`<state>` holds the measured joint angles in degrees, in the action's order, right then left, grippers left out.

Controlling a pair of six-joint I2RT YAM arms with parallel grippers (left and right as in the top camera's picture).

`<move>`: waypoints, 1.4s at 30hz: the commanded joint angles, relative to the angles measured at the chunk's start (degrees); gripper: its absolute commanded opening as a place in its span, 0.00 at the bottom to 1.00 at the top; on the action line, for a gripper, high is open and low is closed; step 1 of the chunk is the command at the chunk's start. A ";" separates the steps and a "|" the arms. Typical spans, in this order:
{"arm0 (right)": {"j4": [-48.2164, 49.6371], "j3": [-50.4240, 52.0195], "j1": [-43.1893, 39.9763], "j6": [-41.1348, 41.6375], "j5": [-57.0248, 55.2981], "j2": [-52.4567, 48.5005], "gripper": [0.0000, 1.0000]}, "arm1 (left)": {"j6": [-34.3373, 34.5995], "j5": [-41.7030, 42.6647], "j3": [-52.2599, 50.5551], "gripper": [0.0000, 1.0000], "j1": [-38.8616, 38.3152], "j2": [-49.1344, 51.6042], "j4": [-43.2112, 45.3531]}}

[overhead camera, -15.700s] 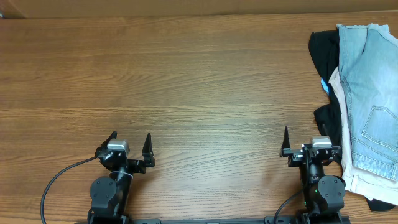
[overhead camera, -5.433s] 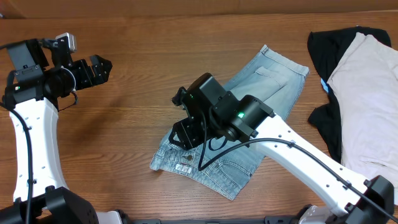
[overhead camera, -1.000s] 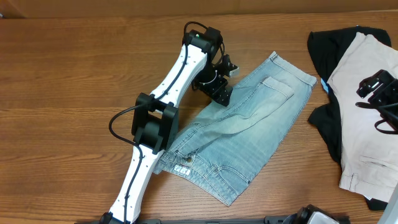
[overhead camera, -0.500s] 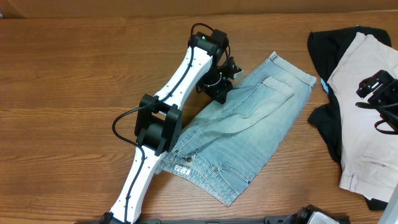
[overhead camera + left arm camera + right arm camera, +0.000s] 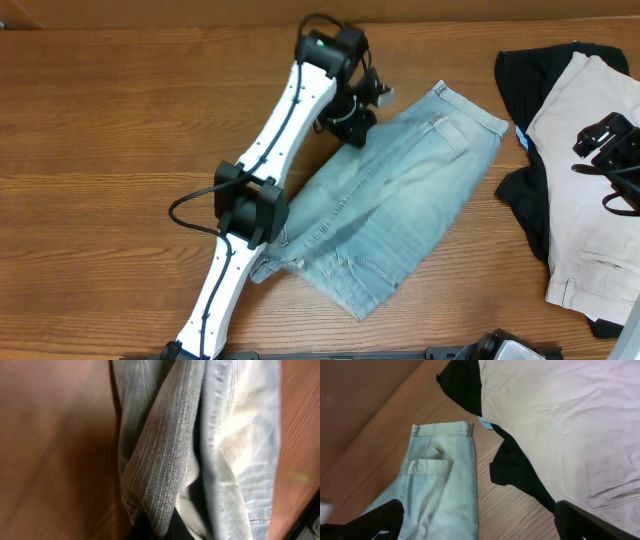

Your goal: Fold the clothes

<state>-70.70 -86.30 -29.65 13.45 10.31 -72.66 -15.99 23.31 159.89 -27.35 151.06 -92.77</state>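
The clothes, a pair of light-blue denim shorts (image 5: 400, 210), lie slantwise across the middle of the table, one leg hem toward the back right. My left gripper (image 5: 358, 118) is at their back left edge, shut on a raised fold of denim. In the left wrist view that fold (image 5: 165, 460) runs down between the dark fingertips (image 5: 145, 532), with the left gripper (image 5: 162, 532) pinching it. My right gripper (image 5: 603, 140) hovers open over the cream trousers at the right. The right wrist view shows the shorts (image 5: 440, 485) at lower left, and the right gripper (image 5: 480, 530) holds nothing.
Cream-beige trousers (image 5: 590, 180) lie on a black garment (image 5: 520, 70) at the table's right edge; both also appear in the right wrist view, trousers (image 5: 560, 420) and black garment (image 5: 512, 470). Bare wooden table (image 5: 120, 150) stretches to the left.
My left gripper has shut on the shorts' back left edge and drawn it up and back. The creased fold across the shorts has smoothed out. The right arm has risen and moved to the right.
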 commanded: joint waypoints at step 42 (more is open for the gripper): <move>-0.35 -1.42 -0.26 -0.42 0.48 0.85 1.00 | 10.51 -25.92 1.79 1.00 -6.40 0.55 8.81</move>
<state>-71.18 -86.30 -29.63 13.43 10.33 -72.66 -7.31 5.54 165.77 -34.04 150.36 -85.30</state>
